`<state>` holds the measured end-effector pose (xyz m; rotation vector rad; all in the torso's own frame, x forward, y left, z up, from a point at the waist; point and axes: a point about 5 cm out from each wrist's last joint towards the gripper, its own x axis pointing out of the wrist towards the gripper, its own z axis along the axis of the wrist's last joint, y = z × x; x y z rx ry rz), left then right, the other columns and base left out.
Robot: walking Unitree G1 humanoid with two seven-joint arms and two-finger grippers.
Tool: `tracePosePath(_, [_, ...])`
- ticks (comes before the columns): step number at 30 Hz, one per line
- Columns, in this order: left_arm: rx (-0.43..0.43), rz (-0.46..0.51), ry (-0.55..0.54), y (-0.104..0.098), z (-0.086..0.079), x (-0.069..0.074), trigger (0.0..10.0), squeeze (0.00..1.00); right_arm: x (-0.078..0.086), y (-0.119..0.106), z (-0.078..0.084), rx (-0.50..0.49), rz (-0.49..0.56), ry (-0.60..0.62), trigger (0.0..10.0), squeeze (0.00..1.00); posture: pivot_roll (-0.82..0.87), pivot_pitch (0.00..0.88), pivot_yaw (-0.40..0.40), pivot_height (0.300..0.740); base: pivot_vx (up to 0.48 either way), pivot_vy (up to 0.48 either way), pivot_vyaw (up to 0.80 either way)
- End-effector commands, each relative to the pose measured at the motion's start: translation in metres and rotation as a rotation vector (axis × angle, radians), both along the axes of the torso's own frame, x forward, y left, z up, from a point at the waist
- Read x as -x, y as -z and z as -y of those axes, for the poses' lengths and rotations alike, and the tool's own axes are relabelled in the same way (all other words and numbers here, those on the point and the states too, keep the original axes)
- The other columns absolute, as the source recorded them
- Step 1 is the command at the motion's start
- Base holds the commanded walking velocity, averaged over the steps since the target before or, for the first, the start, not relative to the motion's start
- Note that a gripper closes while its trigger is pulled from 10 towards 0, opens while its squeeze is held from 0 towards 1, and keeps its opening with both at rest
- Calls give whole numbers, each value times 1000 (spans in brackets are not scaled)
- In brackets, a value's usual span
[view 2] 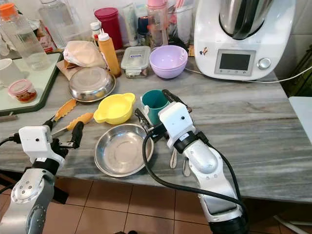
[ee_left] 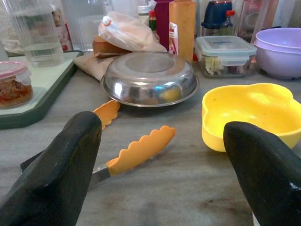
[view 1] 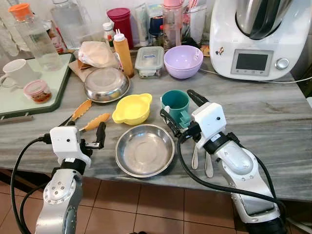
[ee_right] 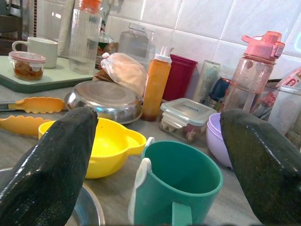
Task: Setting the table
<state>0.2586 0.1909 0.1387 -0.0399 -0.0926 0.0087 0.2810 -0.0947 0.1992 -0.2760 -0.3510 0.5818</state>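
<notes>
A teal mug (view 1: 175, 104) stands mid-counter, and my right gripper (view 1: 182, 108) is open around it, one black finger on each side; the right wrist view has the mug (ee_right: 176, 188) low between the fingers. Left of the mug is a yellow bowl (view 1: 132, 108). In front of both lies an empty steel plate (view 1: 145, 150). Two spoons (view 1: 202, 162) lie under my right wrist. My left gripper (view 1: 97, 139) hovers open and empty near the counter's front edge, facing the orange tongs (ee_left: 136, 150) and the yellow bowl (ee_left: 251, 115).
An upturned steel bowl (view 1: 106, 84), orange sauce bottle (view 1: 124, 52), glass box (view 1: 149, 61) and purple bowl (view 1: 183, 61) stand behind. A white kitchen machine (view 1: 256, 44) fills the back right. A green tray (view 1: 48, 100) with cup (view 1: 17, 73) and jar (view 1: 37, 91) sits far left.
</notes>
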Motion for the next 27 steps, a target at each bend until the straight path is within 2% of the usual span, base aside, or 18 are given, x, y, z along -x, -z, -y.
tracePosePath(1, [-17,-13,-1,1,-3,0,10000,0,-1,-1,-1,-11,5,-1,10000,0,-162,103,100,740,0,0,0])
tracePosePath(13, [-17,-13,-1,1,-3,0,10000,0,-1,-1,-1,-11,5,-1,10000,0,-162,103,100,740,0,0,0])
tracePosePath(15, [20,29,35,-4,8,-3,10000,0,-4,-1,3,-20,6,39,10000,0,-174,97,104,740,0,0,0])
tracePosePath(27, [22,36,36,-5,9,-4,10000,0,-5,-1,4,-22,5,47,10000,0,-172,92,101,740,0,0,0])
